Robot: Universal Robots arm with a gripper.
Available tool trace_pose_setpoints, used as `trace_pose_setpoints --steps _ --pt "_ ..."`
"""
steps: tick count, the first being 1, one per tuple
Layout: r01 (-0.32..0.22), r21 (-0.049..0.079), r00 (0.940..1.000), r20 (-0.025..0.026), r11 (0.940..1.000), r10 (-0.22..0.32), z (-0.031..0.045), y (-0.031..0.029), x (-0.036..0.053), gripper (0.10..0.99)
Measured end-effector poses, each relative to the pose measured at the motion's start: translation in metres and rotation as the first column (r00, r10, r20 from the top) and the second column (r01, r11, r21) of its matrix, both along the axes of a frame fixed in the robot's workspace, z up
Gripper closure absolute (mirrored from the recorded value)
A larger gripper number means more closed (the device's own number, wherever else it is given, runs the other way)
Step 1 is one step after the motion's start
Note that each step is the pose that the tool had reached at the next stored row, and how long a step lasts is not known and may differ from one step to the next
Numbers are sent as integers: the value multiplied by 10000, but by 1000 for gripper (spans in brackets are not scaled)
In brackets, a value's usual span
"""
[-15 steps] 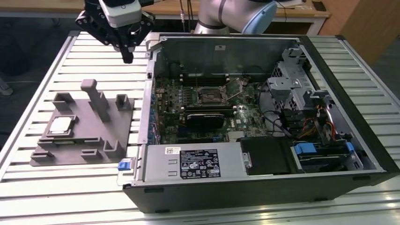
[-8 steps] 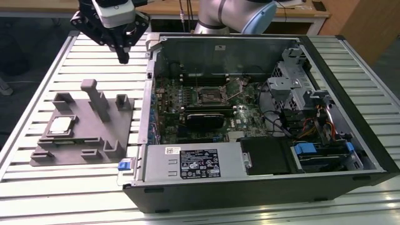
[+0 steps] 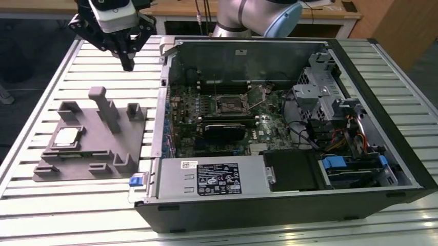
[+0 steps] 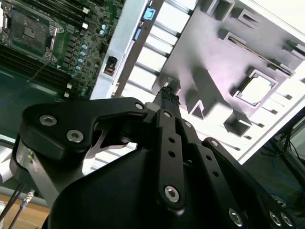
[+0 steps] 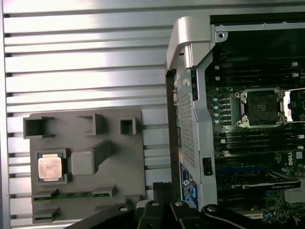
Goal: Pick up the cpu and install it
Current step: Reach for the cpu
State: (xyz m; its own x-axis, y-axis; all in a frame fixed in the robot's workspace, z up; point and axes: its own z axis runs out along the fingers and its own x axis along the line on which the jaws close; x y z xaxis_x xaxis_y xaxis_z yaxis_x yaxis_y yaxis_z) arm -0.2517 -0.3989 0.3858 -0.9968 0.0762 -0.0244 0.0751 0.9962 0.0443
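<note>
The cpu [image 3: 66,137] is a small square chip with a shiny metal top, lying flat in a square recess of the grey plastic fixture [image 3: 102,148] on the slatted table, at the exterior view's left. Both wrist views show the cpu [image 5: 50,168] [image 4: 257,89] in that recess. My gripper [image 3: 127,62] hangs above the table beyond the fixture, well clear of the chip, fingers shut with nothing between them. Its fingertips [image 4: 167,95] are pressed together. The metal-framed socket [image 3: 231,105] with a dark centre sits on the motherboard inside the open computer case; the socket [image 5: 261,107] stands uncovered.
The open case [image 3: 157,118] fills the exterior view's right, its side wall rising beside the fixture. Upright posts [image 3: 102,105] stick up from the fixture. A green memory stick [image 5: 71,194] lies in a fixture slot. A black module [image 3: 222,130] sits below the socket.
</note>
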Motion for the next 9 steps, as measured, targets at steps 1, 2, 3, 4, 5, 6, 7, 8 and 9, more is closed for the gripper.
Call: trace_pose_setpoints --steps 1,2,3,4,5,6,7,8,9 --pt "0 0 10000 0 10000 0 -5 0 -17 980" --pt "0 0 10000 0 10000 0 -11 0 -35 980" --pt "-1 0 10000 0 10000 1 -18 0 -52 980" --pt "-1 1 10000 1 10000 1 -26 0 -68 980" --pt "0 1 10000 1 10000 0 -34 0 -87 980" --pt "0 0 10000 0 10000 0 -42 0 -104 980" --pt "0 1 10000 1 10000 0 -51 0 -122 980" --pt "0 1 10000 1 10000 0 -60 0 -139 980" --pt "0 0 10000 1 10000 0 -69 0 -157 980"
